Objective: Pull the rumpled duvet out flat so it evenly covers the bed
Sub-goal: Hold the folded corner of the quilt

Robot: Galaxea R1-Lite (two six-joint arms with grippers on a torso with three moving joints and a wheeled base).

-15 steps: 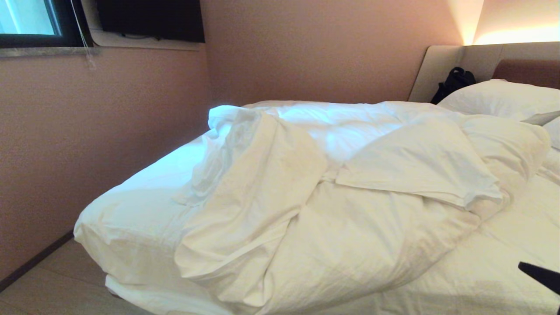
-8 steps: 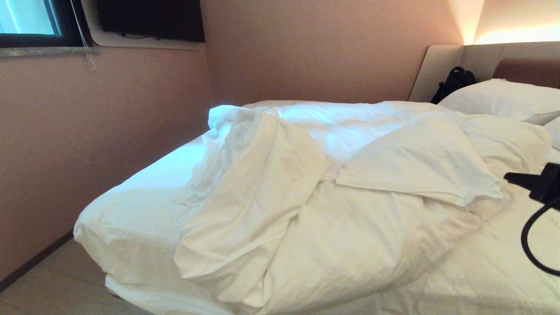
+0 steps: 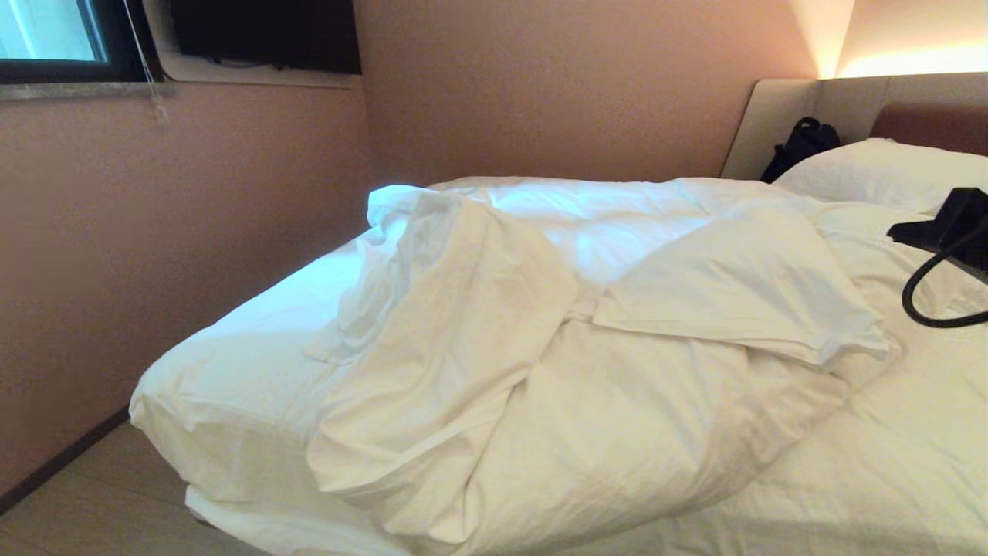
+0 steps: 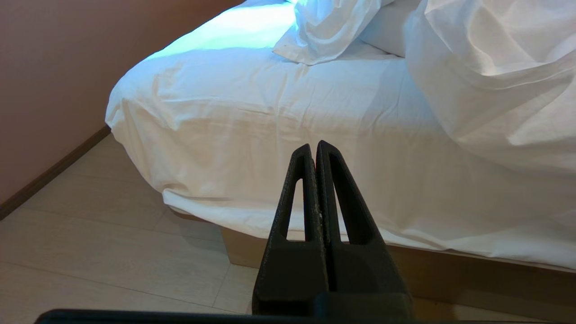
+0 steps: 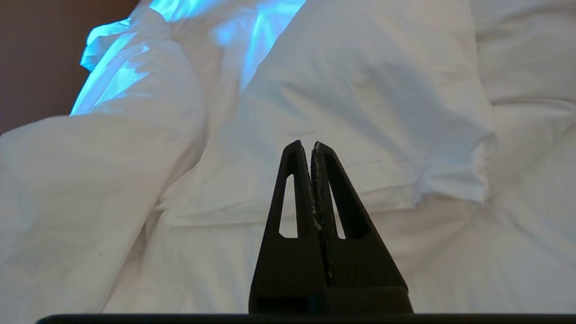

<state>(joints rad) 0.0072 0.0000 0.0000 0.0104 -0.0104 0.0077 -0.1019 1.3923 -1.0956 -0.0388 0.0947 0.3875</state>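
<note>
Here, right claw (image 5: 311, 145) pressed closed, empty, above rumpled duvet (image 5: 360, 103), left claw (image 4: 313, 146) likewise.

Bed (image 3: 231, 371) against a pink wall, its near-left corner bare of cover. Duvet (image 3: 587, 363) lies bunched in thick folds across the middle, one flap turned over on top. Pillow (image 3: 872, 174) and black bag (image 3: 799, 143) at the headboard (image 3: 779, 116). Right gripper (image 3: 899, 232) enters at right, above the duvet, black cable looped beneath.
</note>
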